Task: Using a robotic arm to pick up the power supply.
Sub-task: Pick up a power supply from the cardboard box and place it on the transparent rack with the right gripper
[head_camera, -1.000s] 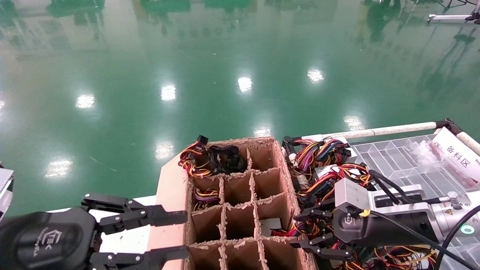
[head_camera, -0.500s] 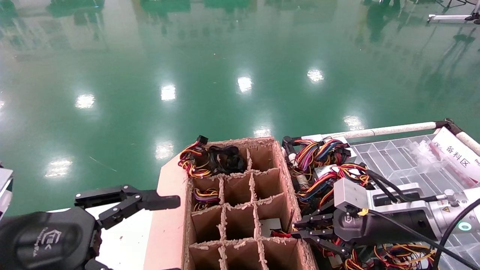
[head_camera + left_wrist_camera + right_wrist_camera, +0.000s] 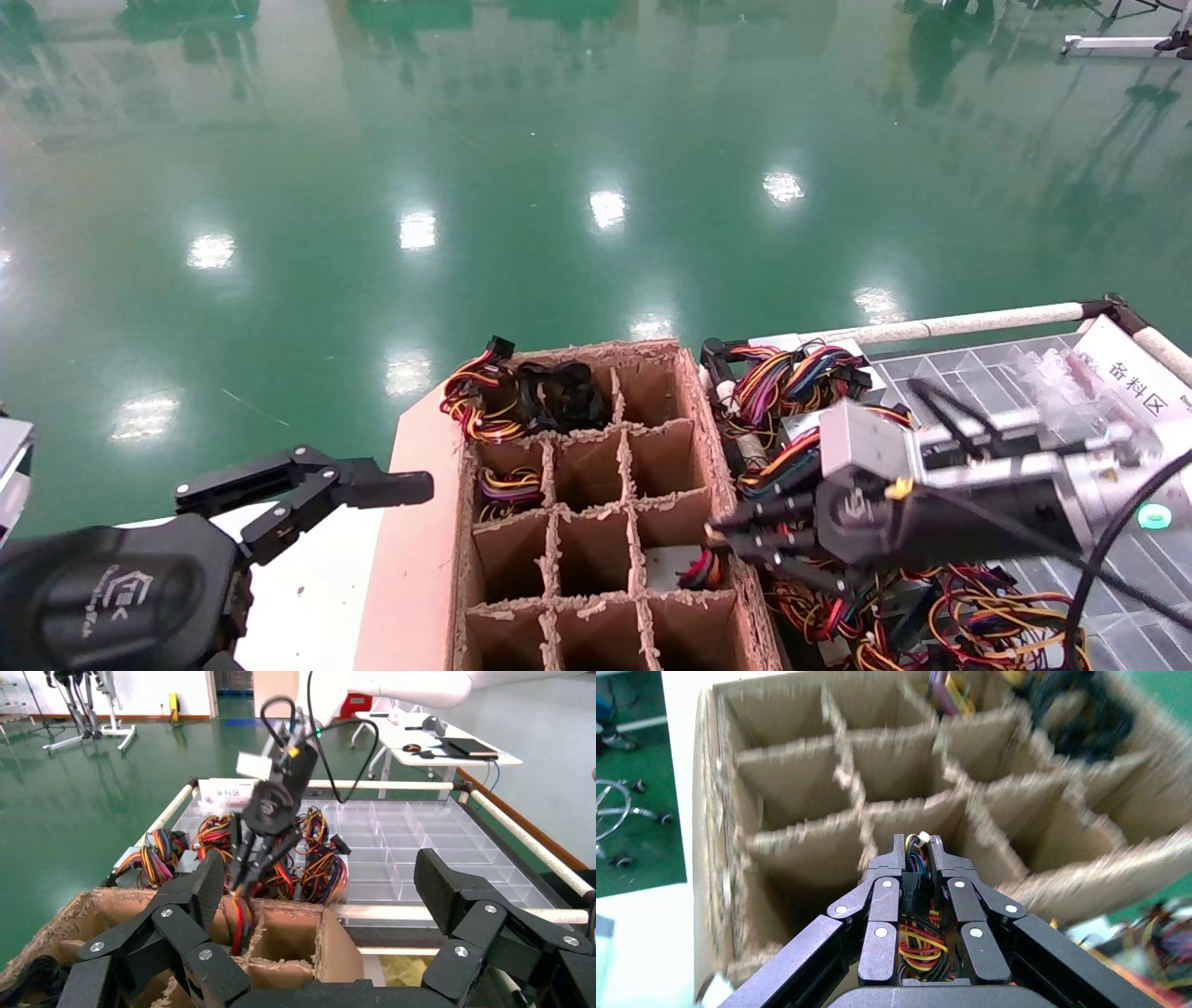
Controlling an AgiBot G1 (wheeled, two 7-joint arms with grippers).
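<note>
Two grippers in view. Right gripper (image 3: pixel 722 545), black, on the robotic arm (image 3: pixel 1006 508) with white-and-silver links and a green light ring, sits lower right of the head view, just over the right wall of the cardboard box (image 3: pixel 424 522). Its fingers are pressed together on a wire bundle (image 3: pixel 916 881) of red, yellow and black strands; a small pale connector pokes out past the tips. In the left wrist view the same bundle hangs from that gripper down toward a box cell.

The power supply body: silver-grey, it shows in the cardboard box's right-column cell, third row, in the head view; the pinched wires belong to it.

Left gripper (image 3: pixel 330 903), black with riveted links, lower left of the head view, fingers spread wide, apart from the box's left flap.

Box: corrugated brown card with ragged, fibrous divider edges; three columns of cells, at least four rows visible. Two upper-left cells hold coloured wire bundles, and a black cable coil (image 3: pixel 559 396) rests in the top row. Remaining cells, except the one with the power supply, look open.

Tray (image 3: pixel 987 382): clear plastic grid, framed by white rails (image 3: pixel 968 323). Glossy green floor (image 3: pixel 559 140) fills the upper frame.
</note>
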